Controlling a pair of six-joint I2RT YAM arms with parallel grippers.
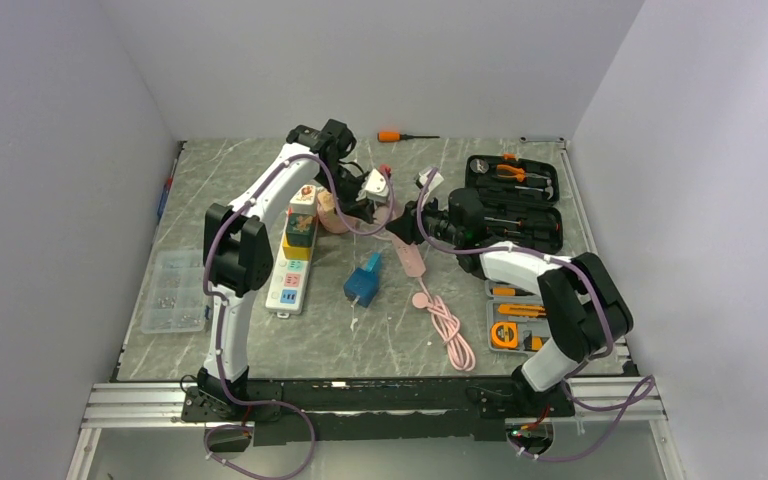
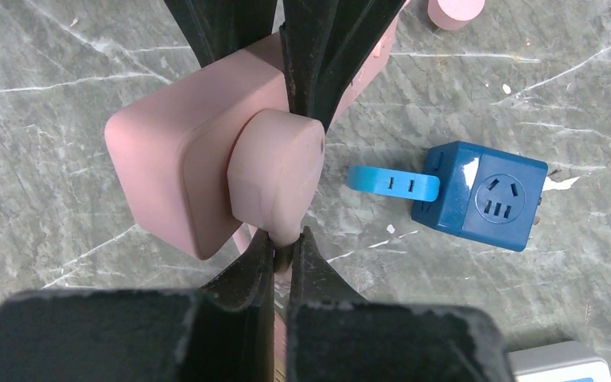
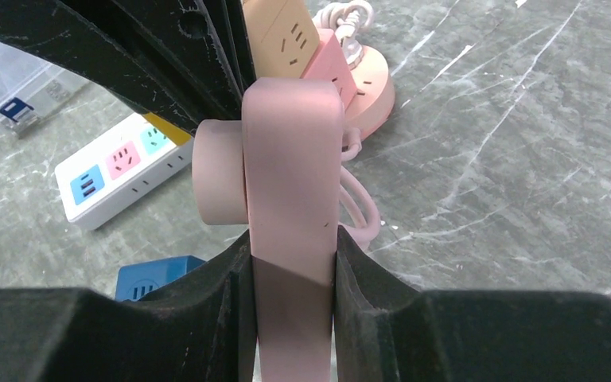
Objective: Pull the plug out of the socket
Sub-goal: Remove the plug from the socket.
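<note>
Jaws of both arms meet above the middle of the grey, veined surface [image 1: 360, 345] in the top view. The left gripper [image 1: 373, 208] and the right gripper [image 1: 401, 228] are together at a pink socket [image 1: 411, 258]. A thin pink cable [image 1: 447, 330] lies in loops nearer the arm bases. Close by stand a blue cube adapter [image 1: 363, 283] and a long white power strip [image 1: 291, 262]. An open black tool case [image 1: 513, 200] lies to the right.

In the left wrist view, the left jaws are closed on the plug [image 2: 274, 171], a matte pink block with rounded corners. One black finger presses at its narrow lower end from the left and one from the right. The plug sits pushed into the flat face of the socket [image 2: 171, 159], a smooth pink slab with soft corners.

In the right wrist view, the right jaws clamp the socket [image 3: 290, 159] by its two broad faces, with a narrow opening. The socket stands on edge between them. The plug [image 3: 219, 171] sticks out from its left face as a rounded bump, touching it.
</note>
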